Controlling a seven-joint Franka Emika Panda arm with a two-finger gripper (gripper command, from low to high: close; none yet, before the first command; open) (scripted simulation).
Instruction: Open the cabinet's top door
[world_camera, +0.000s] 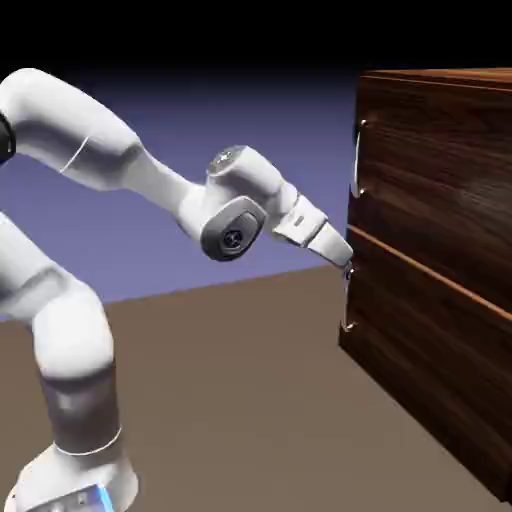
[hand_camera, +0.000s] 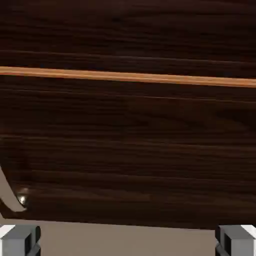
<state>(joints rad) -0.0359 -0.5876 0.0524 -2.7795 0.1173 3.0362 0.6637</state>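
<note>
The cabinet (world_camera: 440, 260) is a dark wood-grain box filling the exterior view's right. Its top door (world_camera: 430, 160) carries a small silver handle (world_camera: 358, 160) at its left edge. A light seam (world_camera: 430, 275) splits it from the lower panel, which has a like handle (world_camera: 347, 300). My gripper (world_camera: 346, 264) hovers at the cabinet's front left edge, about level with the seam and below the top handle. In the hand view the fingertips (hand_camera: 20, 241) stand wide apart with nothing between them, so my gripper (hand_camera: 128, 242) is open. Wood fills that view: the top door (hand_camera: 128, 30) above the seam (hand_camera: 128, 76), the lower handle (hand_camera: 12, 195) at the left.
The brown floor (world_camera: 250, 400) stretches in front of the cabinet. My white arm (world_camera: 110, 160) arches in from the exterior view's lower left.
</note>
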